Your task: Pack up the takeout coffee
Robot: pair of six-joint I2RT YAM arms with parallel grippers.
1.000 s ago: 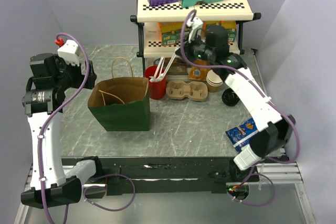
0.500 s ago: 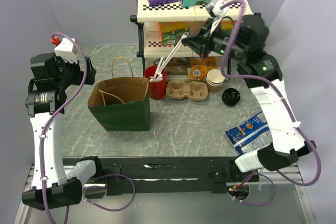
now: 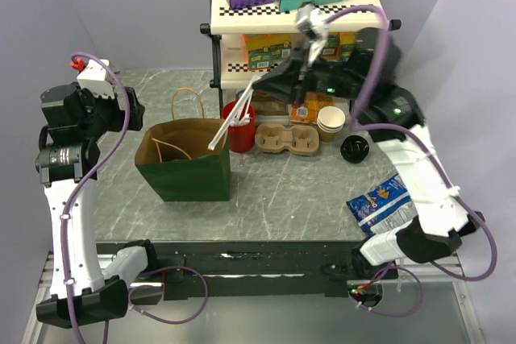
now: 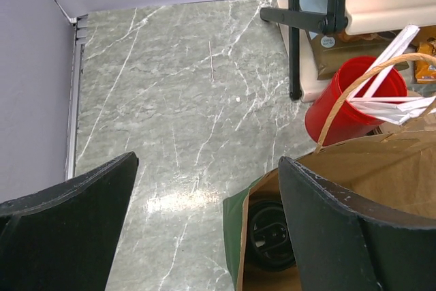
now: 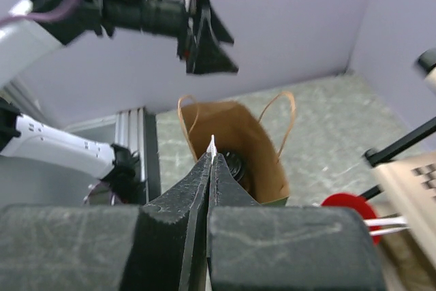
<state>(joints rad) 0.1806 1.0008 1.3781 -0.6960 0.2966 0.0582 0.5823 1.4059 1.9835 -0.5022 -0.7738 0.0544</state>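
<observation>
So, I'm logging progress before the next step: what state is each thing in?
Bag: upright, open.
Coffee: inside bag, lid on.
Red cup: upright, stirrers inside.
Held stirrer: slanting toward bag.
Left gripper: open, empty.
Right gripper: shut on held stirrer.
Spare lid: flat on table.

The left arm (image 3: 68, 223) and right arm (image 3: 423, 175) wear white shells, black joints and purple cables (image 3: 355, 7).

Your grey marbled table (image 3: 282, 191) carried a paper bag (image 3: 185, 171) at left, a red cup (image 3: 239, 133), a cardboard cup carrier (image 3: 288, 140), stacked pale cups (image 3: 330, 124), a black lid (image 3: 355, 149) (lying by itself) and a blue packet (image 3: 380, 203) near its right edge
</observation>
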